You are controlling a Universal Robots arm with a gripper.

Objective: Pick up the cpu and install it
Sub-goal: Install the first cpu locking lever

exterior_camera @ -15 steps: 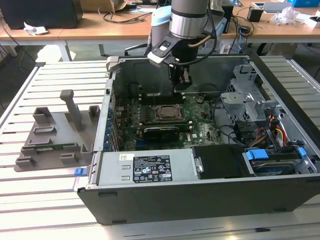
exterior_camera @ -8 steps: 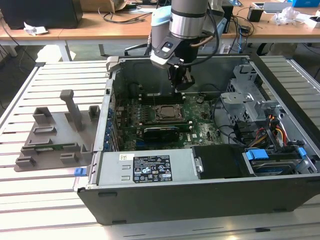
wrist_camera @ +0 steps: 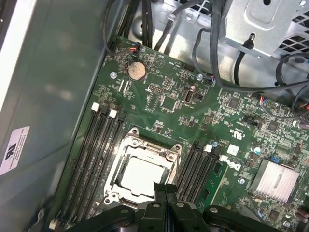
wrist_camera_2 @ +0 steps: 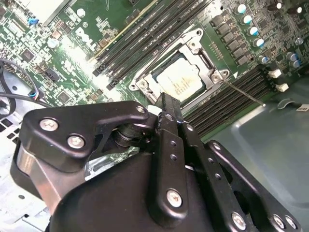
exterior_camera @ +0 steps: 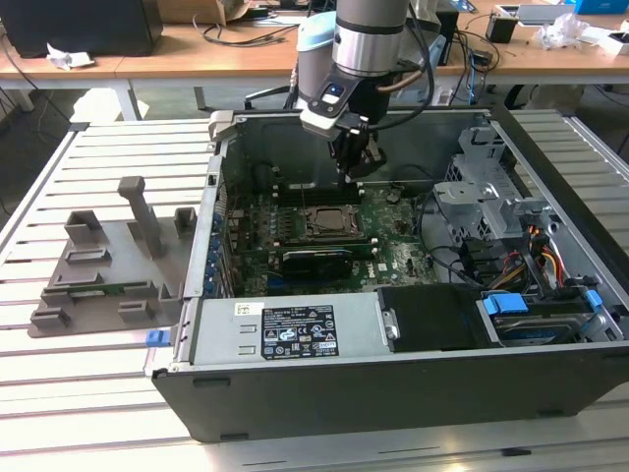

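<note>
Pincer (wrist_camera: 164,187) clenched, fingertips meeting, nothing between them. In the first wrist view it hangs just over one edge of the socket frame (wrist_camera: 126,145). Cpu (wrist_camera: 140,175) lies flat inside that frame, silver top up, on the board (wrist_camera: 169,104), with memory slots (wrist_camera: 94,145) on either side. Risks, as I judge them: the tip dropping onto the cpu could tilt it or bend the pins beneath. A sideways drift could clip the frame or a slot. The thin lever (wrist_camera_2: 244,92) looks unlatched in the second wrist view, so the chip may be loose. Writing: the cpu top has fine print, too small to read. A white sticker (wrist_camera: 14,147) on the case (wrist_camera: 53,72) wall and a black label (exterior_camera: 298,331) in the exterior view carry small print, not legible. Case sits on a slatted worktop (exterior_camera: 98,147).
</note>
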